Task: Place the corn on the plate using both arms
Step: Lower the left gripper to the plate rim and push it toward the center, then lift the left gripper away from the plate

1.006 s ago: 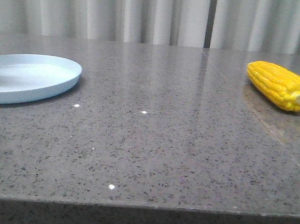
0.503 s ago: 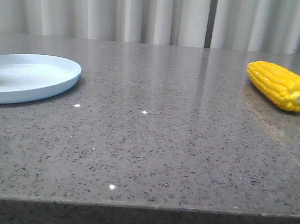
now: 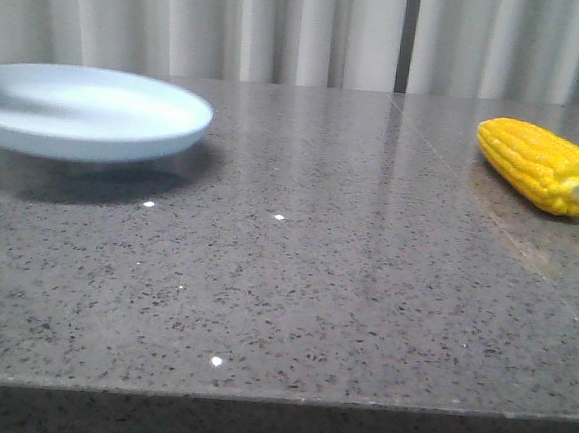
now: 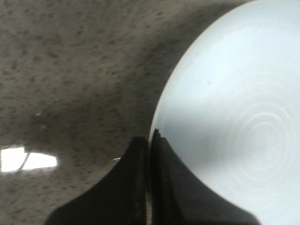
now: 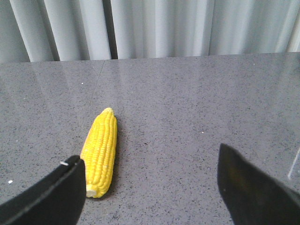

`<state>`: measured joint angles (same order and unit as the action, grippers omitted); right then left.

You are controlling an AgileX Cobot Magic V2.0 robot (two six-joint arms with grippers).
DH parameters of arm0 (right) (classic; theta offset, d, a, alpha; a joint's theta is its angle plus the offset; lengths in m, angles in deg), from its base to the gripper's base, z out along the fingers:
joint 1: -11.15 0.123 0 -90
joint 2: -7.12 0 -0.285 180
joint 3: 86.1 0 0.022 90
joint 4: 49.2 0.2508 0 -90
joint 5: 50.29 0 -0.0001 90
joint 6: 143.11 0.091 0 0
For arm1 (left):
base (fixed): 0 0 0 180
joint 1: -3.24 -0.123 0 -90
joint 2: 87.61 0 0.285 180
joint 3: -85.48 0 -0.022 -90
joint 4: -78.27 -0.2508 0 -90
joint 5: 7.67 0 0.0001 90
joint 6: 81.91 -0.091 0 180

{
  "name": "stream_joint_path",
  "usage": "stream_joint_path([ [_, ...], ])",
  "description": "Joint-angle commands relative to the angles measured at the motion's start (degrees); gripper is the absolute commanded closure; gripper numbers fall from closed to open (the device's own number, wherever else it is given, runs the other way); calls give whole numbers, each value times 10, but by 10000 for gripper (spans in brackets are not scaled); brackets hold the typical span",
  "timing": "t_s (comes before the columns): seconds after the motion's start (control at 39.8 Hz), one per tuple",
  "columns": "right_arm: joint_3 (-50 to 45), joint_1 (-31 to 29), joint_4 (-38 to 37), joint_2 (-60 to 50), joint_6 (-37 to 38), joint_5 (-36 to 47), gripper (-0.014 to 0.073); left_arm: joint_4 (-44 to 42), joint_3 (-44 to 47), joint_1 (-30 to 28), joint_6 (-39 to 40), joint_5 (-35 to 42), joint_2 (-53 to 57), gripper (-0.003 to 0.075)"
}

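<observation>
The plate (image 3: 87, 112) is round, shallow and pale blue, smooth and unmarked, with a low raised rim; in the left wrist view faint concentric rings show on its inner surface. It hangs clear of the table (image 3: 294, 287) near the far left corner, its shadow lying on the stone beneath it, and its left part runs out of the front view. The left gripper (image 4: 149, 140) has its two dark, tapered fingers (image 4: 129, 187) pressed together on the plate's rim, one finger on each face of it. Only a small black piece of that arm shows at the upper left edge of the front view.

The corn (image 3: 540, 164) is a glossy bright yellow cob with neat rows of kernels and a pale stub end. It lies on its side near the table's right edge, toward the far side, stub end pointing toward the front.

The right gripper (image 5: 150, 187) hovers above the table with its black fingers (image 5: 51, 194) spread wide, the corn lying ahead of one of them, well clear of it.

The table is grey speckled stone, polished enough to show small bright glints of light, with the pale pleated curtain (image 3: 304, 27) behind its far edge.
</observation>
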<state>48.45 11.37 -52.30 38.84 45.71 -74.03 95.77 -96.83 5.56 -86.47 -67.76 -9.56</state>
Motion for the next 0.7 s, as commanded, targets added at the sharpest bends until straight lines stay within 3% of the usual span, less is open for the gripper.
stream_joint_path([
  [0.0,19,-2,-10,8,-6,45,-7,72,-37,17,2,8,22,741],
  [0.3,19,-2,-10,8,-6,45,-7,84,-40,144,17,96,-4,740],
  [0.68,19,-2,-10,8,-6,45,-7,88,-38,160,26,92,-68,711],
])
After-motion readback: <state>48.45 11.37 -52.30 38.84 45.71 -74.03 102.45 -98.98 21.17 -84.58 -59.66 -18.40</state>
